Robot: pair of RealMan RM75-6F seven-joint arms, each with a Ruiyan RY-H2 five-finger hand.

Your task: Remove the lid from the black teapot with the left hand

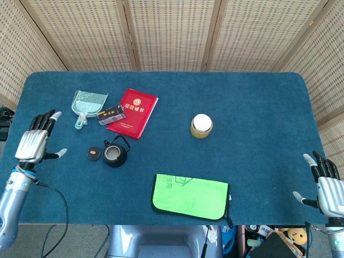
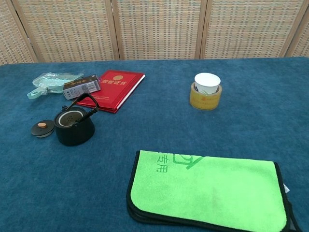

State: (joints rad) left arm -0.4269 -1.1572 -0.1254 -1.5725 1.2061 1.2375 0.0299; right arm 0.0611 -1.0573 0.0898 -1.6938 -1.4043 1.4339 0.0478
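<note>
While the lid [image 1: 93, 153] lies on the cloth just beside the black teapot [image 1: 114, 153], nothing is held by the left hand [image 1: 35, 144] — fingers spread wide, well apart from it. Right hand [image 1: 325, 183] is seen at the table's right edge w/ fingers apart, holding nothing.

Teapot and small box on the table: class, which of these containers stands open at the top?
The black teapot. Its mouth is uncovered, and its lid lies on the cloth beside it. The small box is closed.

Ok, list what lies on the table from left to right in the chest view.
Lid → black teapot → red booklet → yellow tape roll with a white cup in it. The green cloth lies nearer, spanning from the booklet's right edge past the tape roll. The pale dustpan and small box overlap the lid and teapot in this order, so I leave them out.
</note>
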